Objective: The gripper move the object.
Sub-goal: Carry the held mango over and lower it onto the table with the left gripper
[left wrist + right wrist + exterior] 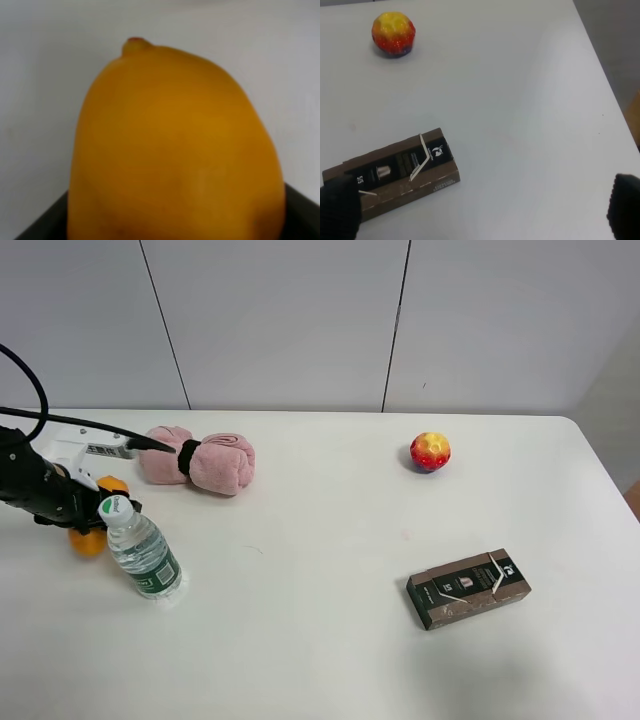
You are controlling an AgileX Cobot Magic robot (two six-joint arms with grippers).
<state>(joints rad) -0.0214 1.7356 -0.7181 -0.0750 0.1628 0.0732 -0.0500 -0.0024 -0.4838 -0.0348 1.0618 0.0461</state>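
While the mango [88, 541] is pinched by the left claw [92, 512] just beside the water bottle [143, 550], the right claw [482, 207] is held spread near the brown box [395, 172], well apart from that bottle.

A white tabletop [320, 650] runs up to a pale grey panelled wall [280, 320]. Toward the back on the left lies a pink rolled towel [205, 462], cinched round its middle by a black band [188, 458]. In front of it, and apart from it, a clear plastic water bottle [148, 555] with a green label stands upright, its cap [114, 506] white and green. Over on the right sits a small knobbly ball [430, 452] [393, 33] — yellow on top, red below. Well nearer the front edge, a dark brown cardboard box [468, 588] [400, 172] lies flat and slightly askew — white strips cross its printed face.
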